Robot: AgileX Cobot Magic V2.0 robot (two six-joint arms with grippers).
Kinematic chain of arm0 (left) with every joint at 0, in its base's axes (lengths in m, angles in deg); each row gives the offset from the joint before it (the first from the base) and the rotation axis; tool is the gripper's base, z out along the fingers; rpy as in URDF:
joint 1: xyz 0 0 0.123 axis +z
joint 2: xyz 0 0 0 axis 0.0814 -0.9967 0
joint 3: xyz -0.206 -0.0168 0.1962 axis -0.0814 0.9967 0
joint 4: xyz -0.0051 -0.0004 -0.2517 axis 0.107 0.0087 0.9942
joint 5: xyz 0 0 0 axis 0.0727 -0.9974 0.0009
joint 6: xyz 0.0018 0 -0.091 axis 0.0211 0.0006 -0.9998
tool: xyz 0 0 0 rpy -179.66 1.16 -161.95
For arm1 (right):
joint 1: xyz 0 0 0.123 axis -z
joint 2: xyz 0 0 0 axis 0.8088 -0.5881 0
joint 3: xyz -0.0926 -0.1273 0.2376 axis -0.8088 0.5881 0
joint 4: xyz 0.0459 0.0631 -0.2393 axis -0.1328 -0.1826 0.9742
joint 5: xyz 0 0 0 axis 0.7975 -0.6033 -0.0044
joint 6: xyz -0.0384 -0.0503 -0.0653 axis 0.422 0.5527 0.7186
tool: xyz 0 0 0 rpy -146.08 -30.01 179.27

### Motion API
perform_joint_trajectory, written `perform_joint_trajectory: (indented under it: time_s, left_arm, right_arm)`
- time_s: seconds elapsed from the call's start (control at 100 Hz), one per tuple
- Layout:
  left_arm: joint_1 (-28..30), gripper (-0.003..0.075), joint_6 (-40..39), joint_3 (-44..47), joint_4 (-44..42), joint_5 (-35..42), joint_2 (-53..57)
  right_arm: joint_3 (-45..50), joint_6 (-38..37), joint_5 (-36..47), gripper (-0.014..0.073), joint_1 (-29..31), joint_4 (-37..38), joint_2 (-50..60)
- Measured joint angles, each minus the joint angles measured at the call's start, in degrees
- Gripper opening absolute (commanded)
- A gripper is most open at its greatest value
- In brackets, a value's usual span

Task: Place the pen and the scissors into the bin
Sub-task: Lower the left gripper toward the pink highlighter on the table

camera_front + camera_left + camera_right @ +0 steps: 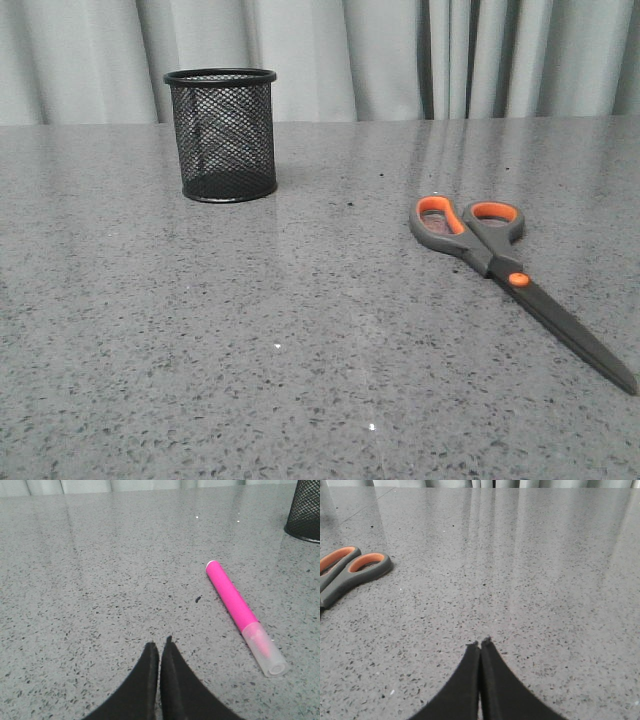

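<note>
We saw the pen (243, 614) flat on the desk (300, 330) beside the left gripper (160, 647), long axis diagonal, the scissors (505, 272) off the right gripper (480, 644), bin (222, 133) empty-looking, both jaws closed on nothing.

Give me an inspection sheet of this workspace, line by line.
Surface: grey speckled table, glossy.
Bin: black mesh bin upright, looks empty.
Scissors: scissors flat, closed, outside the bin.
Pen: pink pen lying on the table, seen in the left wrist view only.
Clutter: nothing seen.
Grippers: left gripper and right gripper shut, holding nothing.
Cables: nothing seen.
Surroundings: pale curtain behind.
</note>
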Motion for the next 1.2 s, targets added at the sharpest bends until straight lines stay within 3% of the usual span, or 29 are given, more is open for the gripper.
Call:
perform_joint_trajectory:
  time_s: [0.81, 1.06, 1.2]
  left_arm:
    - [0.0, -0.0019, 0.0, 0.0, 0.8, 1.3, 0.0]
    - [0.0, -0.0019, -0.9, 0.0, 24.1, 22.4, 0.0]
    - [0.0, -0.0019, -3.2, 0.0, 39.1, 29.4, 0.0]
  right_arm:
    - [0.0, 0.0, 0.8, -0.0058, 0.0, 0.0, 0.0]
    - [0.0, 0.0, 15.7, -0.0058, 0.0, -9.9, 0.0]
    - [0.0, 0.0, 20.7, -0.0058, 0.0, -15.2, 0.0]
